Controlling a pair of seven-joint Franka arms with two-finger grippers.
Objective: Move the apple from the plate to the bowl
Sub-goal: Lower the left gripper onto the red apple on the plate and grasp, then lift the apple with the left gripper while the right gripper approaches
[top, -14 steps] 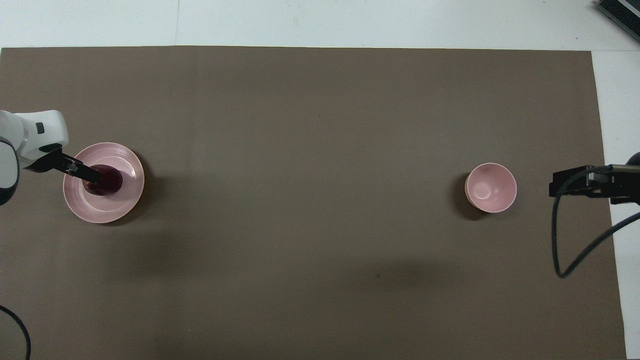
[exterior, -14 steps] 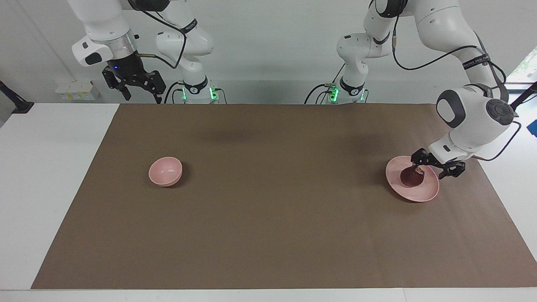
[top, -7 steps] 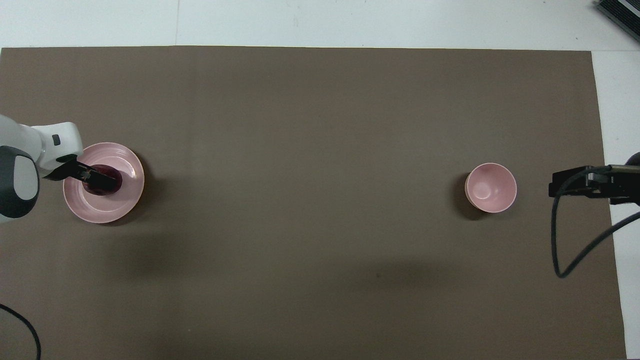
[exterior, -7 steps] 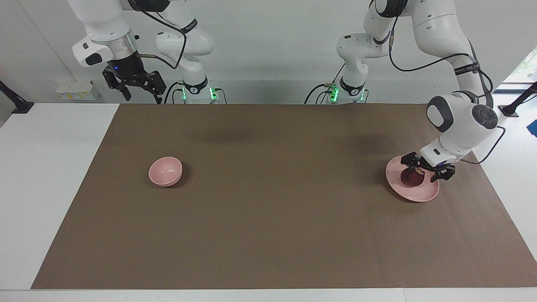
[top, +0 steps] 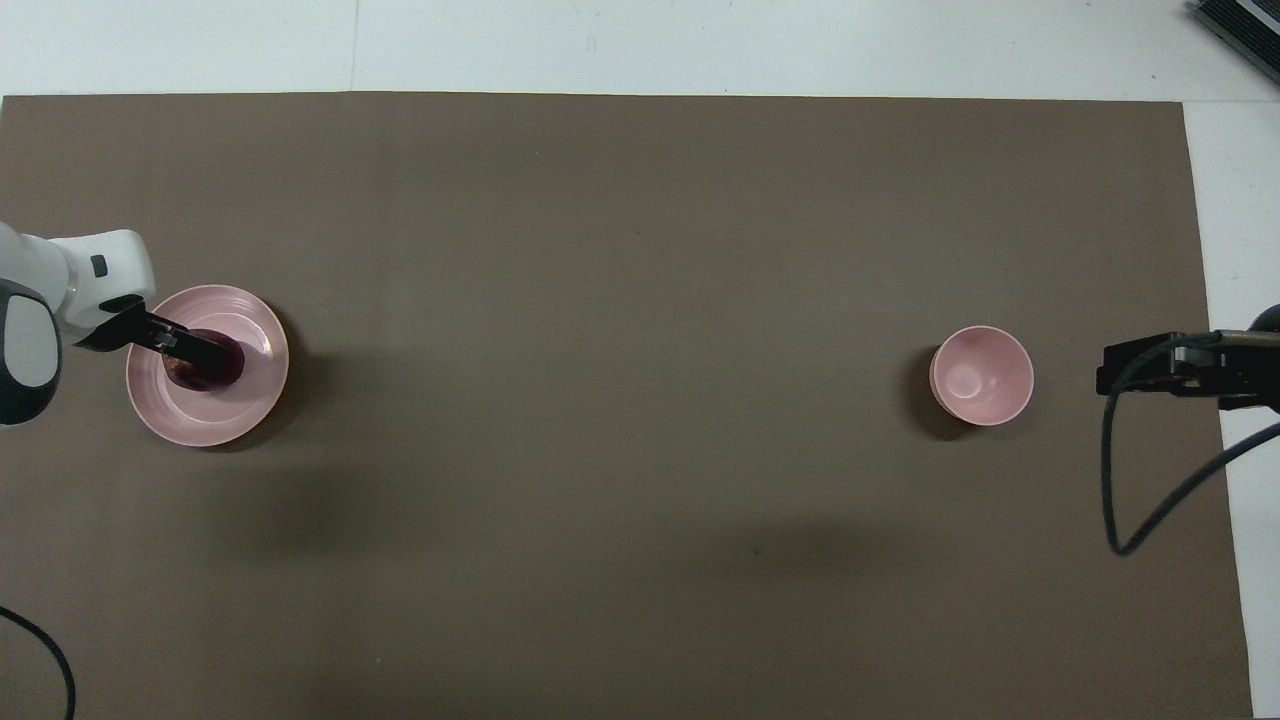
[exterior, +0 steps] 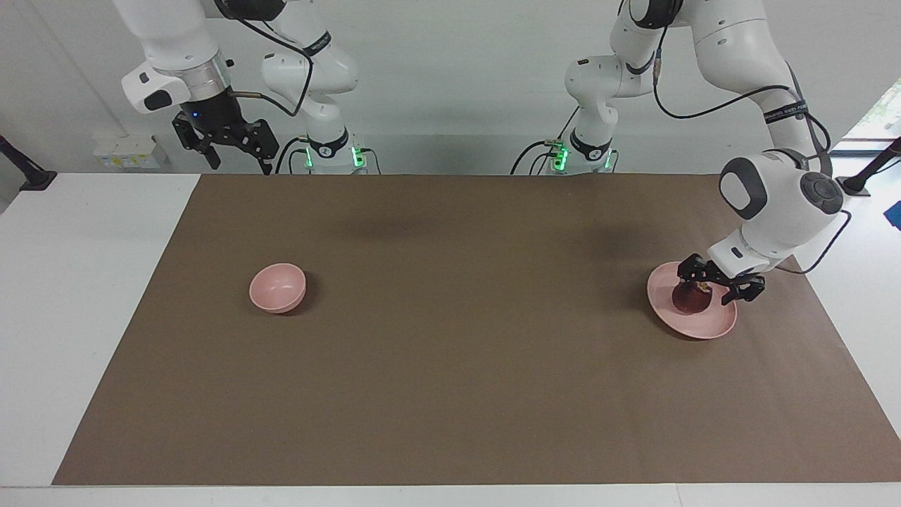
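The dark red apple [exterior: 690,301] [top: 218,366] rests on the flat pink plate [exterior: 698,326] [top: 205,428] toward the left arm's end of the table. My left gripper [exterior: 708,287] [top: 193,352] is down over the plate at the apple's top. It is open, with one finger still above the apple. The apple is not lifted. The small deep pink bowl [exterior: 278,287] [top: 982,375] stands toward the right arm's end and has nothing in it. My right gripper [exterior: 234,156] [top: 1108,378] waits open, raised over the mat's edge at the right arm's end.
A brown mat [exterior: 450,352] covers most of the white table [exterior: 84,296]. The right arm's black cable [top: 1130,500] hangs in a loop over the mat's edge at that end. Between plate and bowl only bare mat shows.
The left wrist swung slightly toward the table's middle, bringing the gripper closer over the apple. The apple, plate, bowl and right arm have not moved.
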